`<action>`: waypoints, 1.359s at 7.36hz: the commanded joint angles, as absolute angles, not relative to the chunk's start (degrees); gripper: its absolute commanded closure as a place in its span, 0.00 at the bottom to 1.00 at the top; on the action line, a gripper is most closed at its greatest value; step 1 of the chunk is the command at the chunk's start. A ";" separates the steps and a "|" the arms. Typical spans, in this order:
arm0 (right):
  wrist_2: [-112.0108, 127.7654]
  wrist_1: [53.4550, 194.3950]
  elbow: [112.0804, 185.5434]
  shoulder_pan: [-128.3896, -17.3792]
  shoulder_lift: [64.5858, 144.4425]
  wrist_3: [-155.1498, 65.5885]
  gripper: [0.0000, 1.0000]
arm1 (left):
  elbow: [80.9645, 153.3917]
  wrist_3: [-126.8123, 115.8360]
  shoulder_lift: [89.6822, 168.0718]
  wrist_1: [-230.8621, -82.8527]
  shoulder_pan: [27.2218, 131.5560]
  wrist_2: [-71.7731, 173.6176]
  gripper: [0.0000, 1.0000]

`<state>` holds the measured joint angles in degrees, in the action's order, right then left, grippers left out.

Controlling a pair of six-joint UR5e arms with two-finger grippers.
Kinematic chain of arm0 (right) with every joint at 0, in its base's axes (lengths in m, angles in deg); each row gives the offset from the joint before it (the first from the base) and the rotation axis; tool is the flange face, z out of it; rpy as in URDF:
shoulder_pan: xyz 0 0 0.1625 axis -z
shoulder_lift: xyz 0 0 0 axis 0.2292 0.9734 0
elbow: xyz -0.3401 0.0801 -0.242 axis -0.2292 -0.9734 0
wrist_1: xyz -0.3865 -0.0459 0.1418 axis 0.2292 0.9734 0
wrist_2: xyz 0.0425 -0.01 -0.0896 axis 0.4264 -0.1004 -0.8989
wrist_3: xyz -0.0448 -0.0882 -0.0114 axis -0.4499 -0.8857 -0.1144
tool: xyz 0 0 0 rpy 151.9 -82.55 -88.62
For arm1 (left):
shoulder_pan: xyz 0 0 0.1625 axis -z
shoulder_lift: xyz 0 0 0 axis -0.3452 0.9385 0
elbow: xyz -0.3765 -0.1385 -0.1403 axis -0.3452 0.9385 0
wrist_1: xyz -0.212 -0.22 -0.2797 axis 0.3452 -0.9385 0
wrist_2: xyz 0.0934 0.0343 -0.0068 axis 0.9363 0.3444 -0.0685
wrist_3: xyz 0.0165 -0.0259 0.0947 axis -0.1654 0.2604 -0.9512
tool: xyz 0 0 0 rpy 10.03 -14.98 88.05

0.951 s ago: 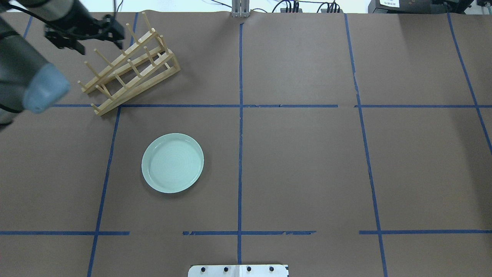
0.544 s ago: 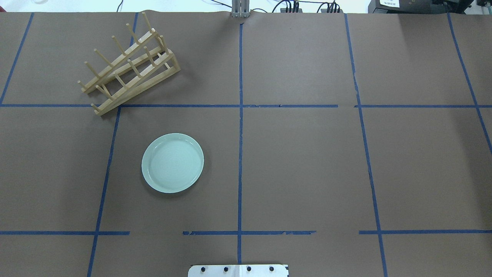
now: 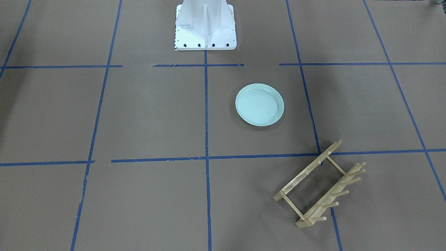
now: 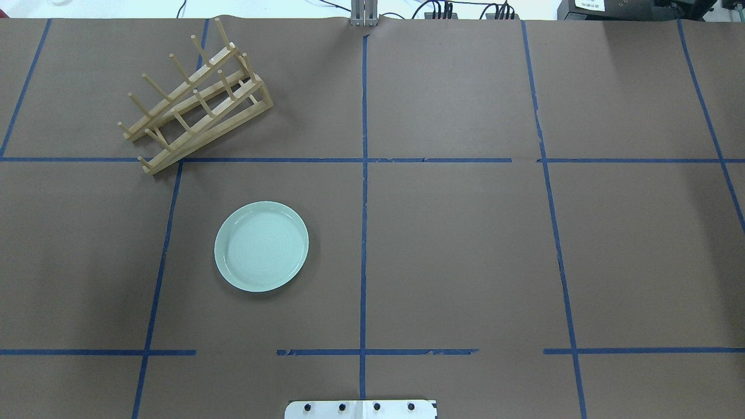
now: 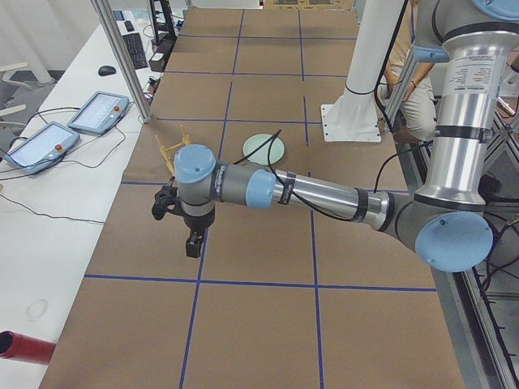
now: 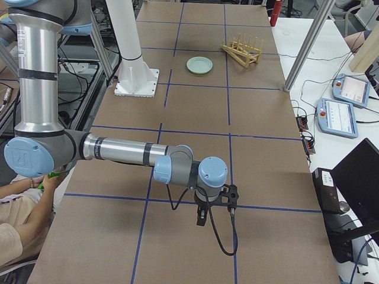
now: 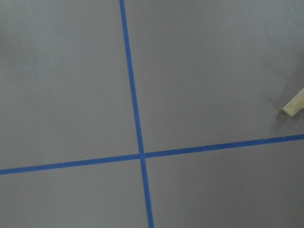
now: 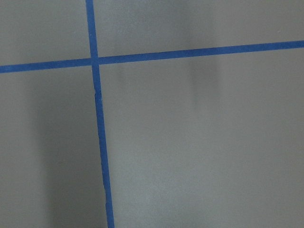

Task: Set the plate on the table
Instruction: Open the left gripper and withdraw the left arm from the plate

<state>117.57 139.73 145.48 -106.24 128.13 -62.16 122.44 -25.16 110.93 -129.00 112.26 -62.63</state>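
Well, the mint-green plate (image 4: 261, 246) lies flat on the tabletop (image 4: 465, 262), well apart from both sets of jaws. The left jaws hang over the blue tape lines (image 4: 364, 233), nearer the wooden peg rack (image 4: 195, 99) than the plate. The right jaws hang far off at the other end. Whether either pair is clenched or released, I cannot tell.
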 commanded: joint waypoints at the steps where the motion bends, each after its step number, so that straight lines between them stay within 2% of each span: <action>1: 117.57 139.73 145.47 -106.24 128.13 -62.16 0.00 | 120.35 -27.26 109.29 -129.00 113.36 -63.69 0.00; 10: 117.57 139.73 145.47 -106.24 128.13 -62.16 0.00 | 120.34 -20.84 107.88 -128.91 113.36 -63.78 0.00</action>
<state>117.57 139.73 145.48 -106.24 128.13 -62.16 120.42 -21.09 108.26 -128.96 113.32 -63.78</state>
